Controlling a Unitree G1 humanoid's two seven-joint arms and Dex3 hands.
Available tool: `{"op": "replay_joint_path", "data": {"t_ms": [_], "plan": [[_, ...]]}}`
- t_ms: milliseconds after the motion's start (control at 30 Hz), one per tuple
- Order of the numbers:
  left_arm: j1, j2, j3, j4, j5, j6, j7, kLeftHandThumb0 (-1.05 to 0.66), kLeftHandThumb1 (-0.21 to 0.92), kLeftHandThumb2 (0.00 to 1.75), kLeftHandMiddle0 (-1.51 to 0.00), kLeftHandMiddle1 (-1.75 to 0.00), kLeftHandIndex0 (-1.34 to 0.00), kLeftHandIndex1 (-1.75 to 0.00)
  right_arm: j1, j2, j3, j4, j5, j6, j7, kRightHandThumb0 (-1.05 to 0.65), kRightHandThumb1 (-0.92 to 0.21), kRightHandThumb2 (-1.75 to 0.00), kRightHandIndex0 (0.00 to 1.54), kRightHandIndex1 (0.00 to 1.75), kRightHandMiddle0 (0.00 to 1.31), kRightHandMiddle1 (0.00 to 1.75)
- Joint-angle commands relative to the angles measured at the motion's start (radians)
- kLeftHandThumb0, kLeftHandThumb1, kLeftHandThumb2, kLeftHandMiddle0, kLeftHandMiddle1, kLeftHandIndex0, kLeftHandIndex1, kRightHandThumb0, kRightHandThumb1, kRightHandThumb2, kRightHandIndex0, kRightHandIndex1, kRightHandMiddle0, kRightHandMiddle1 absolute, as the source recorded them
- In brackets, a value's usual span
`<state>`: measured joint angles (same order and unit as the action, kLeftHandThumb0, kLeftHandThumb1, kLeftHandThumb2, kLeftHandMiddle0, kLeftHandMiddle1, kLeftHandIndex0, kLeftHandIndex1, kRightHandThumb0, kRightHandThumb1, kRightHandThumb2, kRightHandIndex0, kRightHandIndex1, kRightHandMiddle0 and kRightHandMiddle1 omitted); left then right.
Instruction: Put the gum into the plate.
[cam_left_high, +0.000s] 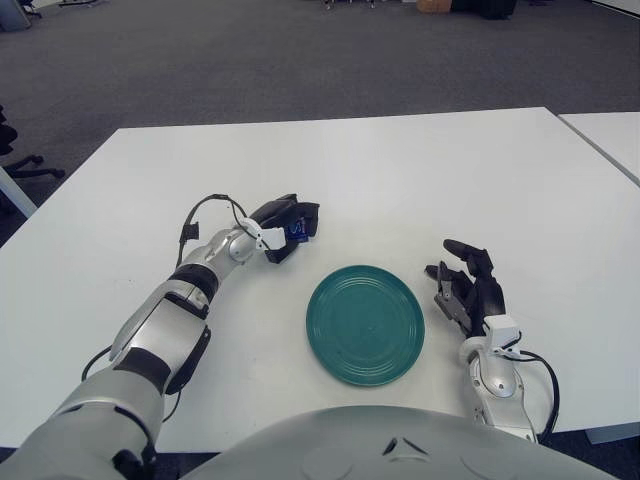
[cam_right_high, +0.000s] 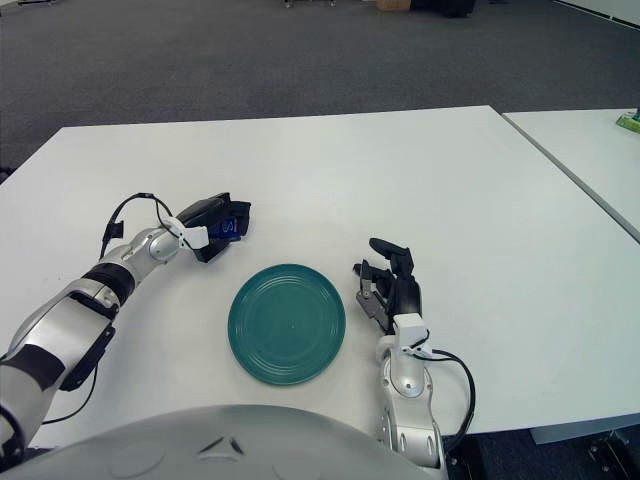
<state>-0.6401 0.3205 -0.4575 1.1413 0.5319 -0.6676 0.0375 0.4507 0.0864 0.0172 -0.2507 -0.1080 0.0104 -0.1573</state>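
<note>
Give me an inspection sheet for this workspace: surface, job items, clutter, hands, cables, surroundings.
Surface: white table, bare around the work area.
Job items: green plate empty; blue gum pack held up-left of it.
Clutter: nothing seen.
Hands: left hand closed on the gum pack; right hand open, just right of the plate.
Cables: black cable looping at left wrist; another at right forearm.
Surroundings: grey carpet; second white table at right.

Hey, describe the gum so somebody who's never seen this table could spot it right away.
On the white table, find the teal plate. Up and to its left, the left hand is closed around the gum, a small blue pack, the only blue thing there.
</note>
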Motion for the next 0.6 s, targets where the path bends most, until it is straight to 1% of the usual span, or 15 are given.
{"op": "replay_joint_path", "data": {"t_ms": [0, 167, 367, 500, 567], "plan": [[0.032, 0.008, -0.011, 0.007, 0.023, 0.014, 0.006, 0.0, -0.02, 1.69, -0.78, -1.73, -0.72, -1.74, 0.025, -0.002, -0.01, 0.041, 0.002, 0.04, -0.001, -0.44, -0.92, -0.69, 0.53, 0.8, 0.13, 1.0], [0.027, 0.035, 0.015, -0.064, 0.0, 0.01, -0.013, 0.0, -0.03, 1.69, -0.81, -1.69, -0.72, -1.75, 0.028, -0.003, -0.011, 0.039, 0.003, 0.035, 0.0, -0.44, -0.92, -0.69, 0.53, 0.81, 0.13, 1.0], [0.064, 0.076, 0.078, -0.27, -0.06, 0.043, -0.091, 0.0, -0.05, 1.69, -0.84, -1.65, -0.73, -1.75, 0.03, -0.004, -0.009, 0.039, 0.002, 0.031, 0.002, -0.45, -0.92, -0.7, 0.53, 0.82, 0.12, 1.0], [0.119, 0.093, 0.133, -0.485, -0.13, 0.083, -0.165, 0.0, -0.05, 1.68, -0.87, -1.61, -0.73, -1.75, 0.035, -0.003, -0.002, 0.037, -0.004, 0.031, 0.002, -0.47, -0.92, -0.71, 0.51, 0.81, 0.12, 1.0], [0.137, 0.093, 0.145, -0.547, -0.147, 0.108, -0.189, 0.0, -0.05, 1.67, -0.89, -1.57, -0.73, -1.75, 0.037, -0.004, 0.001, 0.035, -0.005, 0.033, 0.003, -0.48, -0.92, -0.72, 0.5, 0.8, 0.11, 1.0]]}}
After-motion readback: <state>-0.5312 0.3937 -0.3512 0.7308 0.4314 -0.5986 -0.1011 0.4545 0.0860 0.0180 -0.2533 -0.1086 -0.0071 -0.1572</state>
